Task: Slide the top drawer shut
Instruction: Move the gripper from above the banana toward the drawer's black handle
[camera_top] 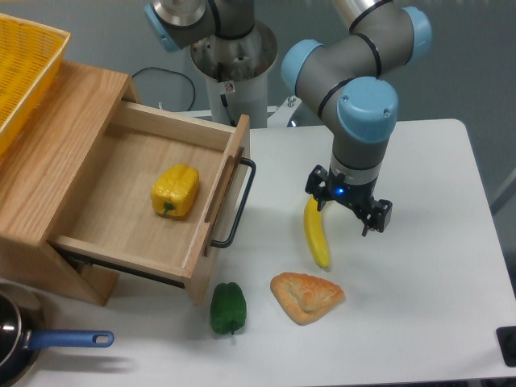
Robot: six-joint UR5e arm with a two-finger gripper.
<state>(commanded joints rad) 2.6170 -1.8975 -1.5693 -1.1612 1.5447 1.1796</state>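
The top drawer [228, 165] is light oak wood and stands pulled far out of the cabinet towards the right. Its black bar handle [241, 203] faces the table's middle. A yellow bell pepper [176, 190] lies inside on the drawer floor. My gripper [345, 211] points down over the table, to the right of the drawer and well apart from the handle. Its jaws are open and hold nothing. Its left finger [314, 193] is high above the top end of a banana [318, 235].
The wooden cabinet body [48, 161] carries a yellow basket [24, 72] on top. A green pepper [228, 306] and a pastry [306, 297] lie in front of the drawer. A pan with a blue handle [68, 339] sits at the front left. The arm's base [234, 72] stands behind.
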